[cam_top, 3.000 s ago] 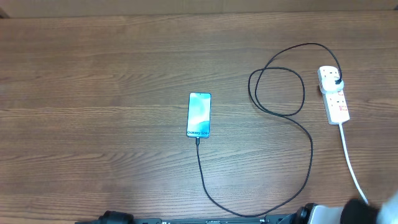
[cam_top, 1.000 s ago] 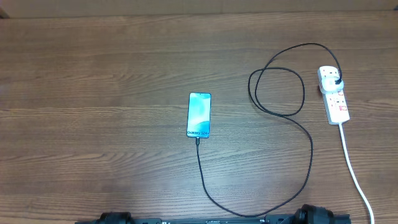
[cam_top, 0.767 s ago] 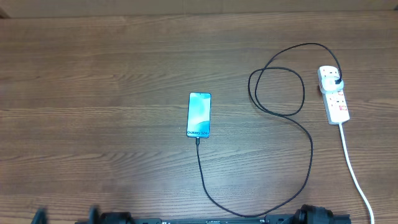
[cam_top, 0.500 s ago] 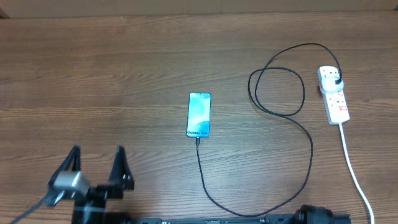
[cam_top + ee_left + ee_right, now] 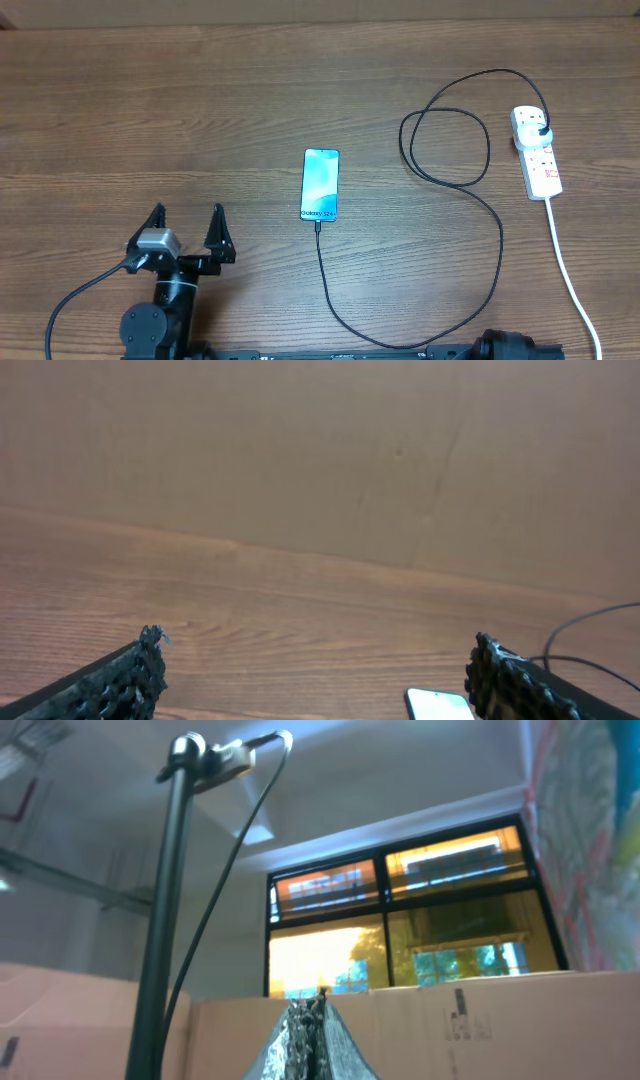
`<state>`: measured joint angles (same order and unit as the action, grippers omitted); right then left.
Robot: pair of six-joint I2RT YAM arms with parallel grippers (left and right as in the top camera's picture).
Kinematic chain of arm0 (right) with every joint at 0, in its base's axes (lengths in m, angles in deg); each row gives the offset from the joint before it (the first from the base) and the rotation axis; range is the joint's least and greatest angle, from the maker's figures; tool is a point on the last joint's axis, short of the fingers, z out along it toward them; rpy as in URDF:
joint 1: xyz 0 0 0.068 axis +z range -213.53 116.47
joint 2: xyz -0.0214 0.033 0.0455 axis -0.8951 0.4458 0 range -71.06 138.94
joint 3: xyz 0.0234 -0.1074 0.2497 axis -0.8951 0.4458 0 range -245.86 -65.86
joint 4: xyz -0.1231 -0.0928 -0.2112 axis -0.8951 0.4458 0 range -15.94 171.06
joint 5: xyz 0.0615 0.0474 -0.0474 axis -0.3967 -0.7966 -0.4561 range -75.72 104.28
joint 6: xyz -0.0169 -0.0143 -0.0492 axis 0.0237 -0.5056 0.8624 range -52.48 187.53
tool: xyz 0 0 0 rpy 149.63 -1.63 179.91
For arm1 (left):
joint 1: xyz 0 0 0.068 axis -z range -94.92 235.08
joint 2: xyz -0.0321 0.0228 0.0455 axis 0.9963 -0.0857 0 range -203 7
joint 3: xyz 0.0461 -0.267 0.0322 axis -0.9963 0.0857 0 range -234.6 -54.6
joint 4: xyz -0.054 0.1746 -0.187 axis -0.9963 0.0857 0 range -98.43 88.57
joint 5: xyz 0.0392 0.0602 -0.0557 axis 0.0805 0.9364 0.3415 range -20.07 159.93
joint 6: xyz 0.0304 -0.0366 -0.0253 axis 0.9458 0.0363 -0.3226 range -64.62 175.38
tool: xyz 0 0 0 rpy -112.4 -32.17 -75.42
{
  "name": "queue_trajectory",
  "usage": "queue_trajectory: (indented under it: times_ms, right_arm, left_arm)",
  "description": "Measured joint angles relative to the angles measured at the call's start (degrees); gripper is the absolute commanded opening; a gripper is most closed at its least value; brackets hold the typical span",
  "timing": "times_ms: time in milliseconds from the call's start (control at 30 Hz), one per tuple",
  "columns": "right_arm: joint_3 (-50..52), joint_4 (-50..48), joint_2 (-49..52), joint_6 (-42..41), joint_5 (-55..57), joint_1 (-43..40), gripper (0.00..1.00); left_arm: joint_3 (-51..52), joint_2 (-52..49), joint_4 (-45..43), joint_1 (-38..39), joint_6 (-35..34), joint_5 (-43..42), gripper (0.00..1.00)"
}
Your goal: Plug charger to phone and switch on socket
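Phone (image 5: 320,185) lies in the middle of the tabletop (image 5: 150,100), screen up. Charger (image 5: 501,245) touches its 6 o'clock end, loops out toward 3 o'clock and ends in the socket (image 5: 537,150) near the right edge. Left claw (image 5: 188,212) sits at 8 o'clock from the phone, near the front edge. It is spread wide, holding nothing, with bare wood all around. Right claw (image 5: 317,1010) is squeezed tight, pointing up.
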<state>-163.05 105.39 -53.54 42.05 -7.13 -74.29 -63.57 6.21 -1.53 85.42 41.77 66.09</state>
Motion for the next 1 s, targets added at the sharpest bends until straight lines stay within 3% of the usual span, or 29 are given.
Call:
queue_trajectory:
  times_ms: [333,1000]
  right_arm:
    - [16.20,-8.90,-16.11,0.00,-3.26,0.02,0.04]
    - [15.82,-9.40,-17.22,0.00,-5.84,0.79,0.04]
  left_arm:
    - [3.76,0.00,-2.67,0.00,0.02,3.08,1.00]
    - [8.33,0.00,-3.50,0.00,0.00,6.01,0.99]
